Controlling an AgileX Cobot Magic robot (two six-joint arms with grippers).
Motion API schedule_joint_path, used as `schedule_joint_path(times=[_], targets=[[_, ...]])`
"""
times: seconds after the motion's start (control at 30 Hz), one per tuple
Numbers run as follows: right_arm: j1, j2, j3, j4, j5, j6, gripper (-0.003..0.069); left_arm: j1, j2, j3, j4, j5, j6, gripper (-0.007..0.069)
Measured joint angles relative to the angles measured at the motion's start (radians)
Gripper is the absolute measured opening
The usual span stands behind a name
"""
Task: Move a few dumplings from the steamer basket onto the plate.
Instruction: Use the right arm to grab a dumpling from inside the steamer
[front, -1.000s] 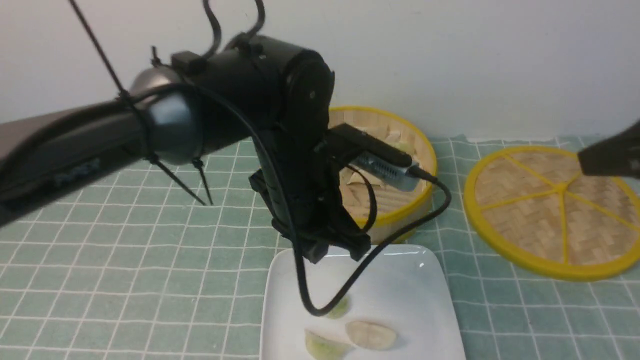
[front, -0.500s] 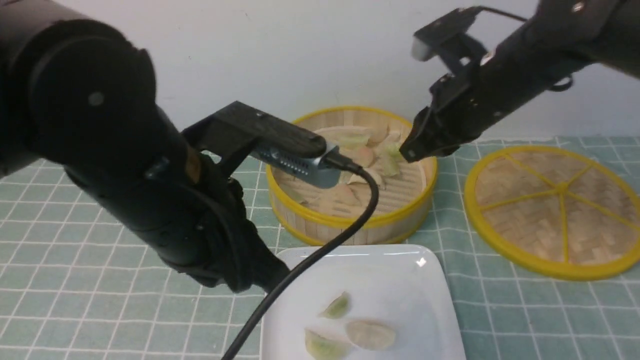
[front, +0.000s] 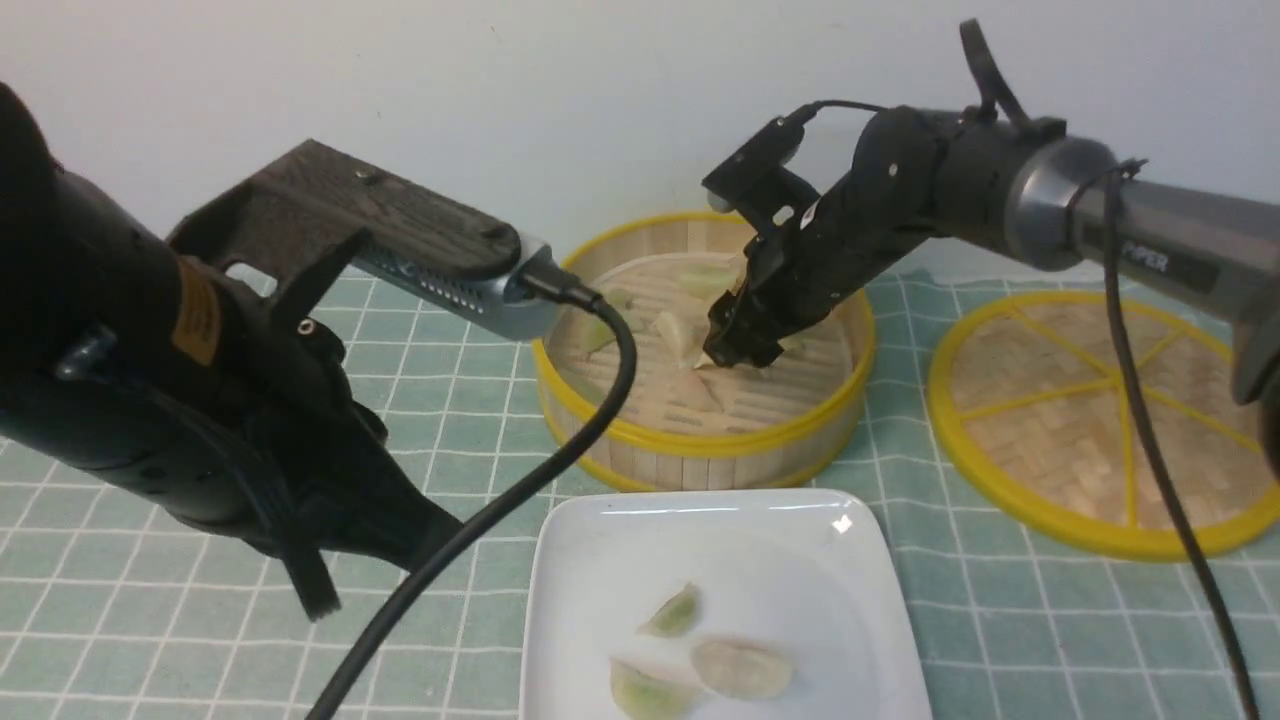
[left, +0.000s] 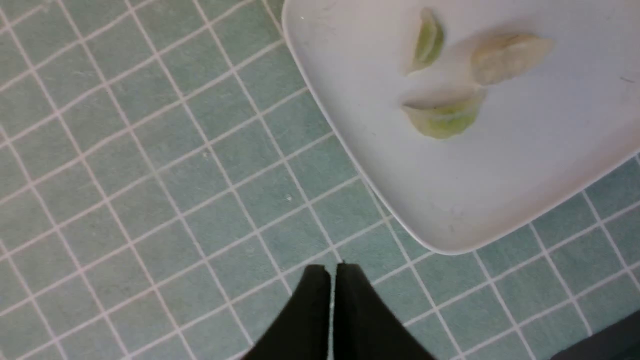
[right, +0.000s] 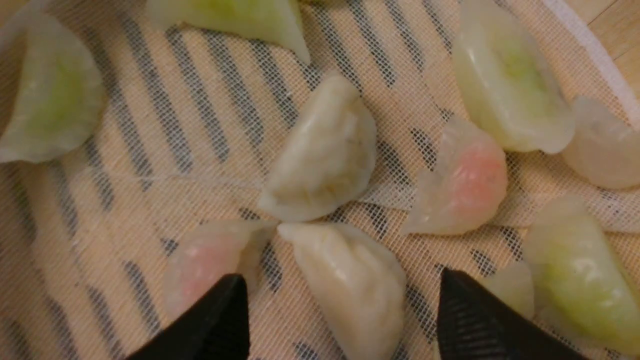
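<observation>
Right gripper (right: 340, 282): fingers wide, astride a cream dumpling (right: 350, 305) in steamer basket (front: 700, 445).
Left gripper (left: 330, 272): fingers together, empty.
Tip: centre, lower, squeeze gently.

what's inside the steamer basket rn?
Dumplings, pale green, cream and pinkish, lying on a white mesh liner. The open right gripper reaches in; from the front it hides part of the steamer basket floor.

surface: green checked cloth (front: 100, 640) | on it: steamer basket (front: 700, 462) | plate (front: 570, 560) | woven disc (front: 1060, 440)

Glossy plate (front: 800, 560), matt bamboo steamer basket (front: 700, 465)
</observation>
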Motion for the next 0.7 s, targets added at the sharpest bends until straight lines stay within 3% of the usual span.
schedule_joint_path(times=[0.23,0.3,0.33,0.53,0.7], targets=[[0.0,0.064,-0.004,0.013,-0.06,0.001,0.0414,0.0,-0.02,0.0,0.052,0.009,-0.016,-0.0006],[0.001,0.064,-0.008,0.012,-0.057,0.003,0.037,0.0,-0.021,0.0,0.064,0.011,-0.017,-0.0006],[0.002,0.064,-0.008,0.014,-0.052,0.019,0.0306,0.0,-0.021,0.0,0.071,0.013,-0.017,-0.0006],[0.002,0.03,-0.01,0.006,0.033,0.092,0.0304,0.0,-0.021,0.0,0.074,0.013,-0.018,-0.0006],[0.002,-0.125,-0.052,0.003,0.229,0.127,0.0304,0.0,-0.021,0.0,0.087,0.013,-0.018,-0.0006]])
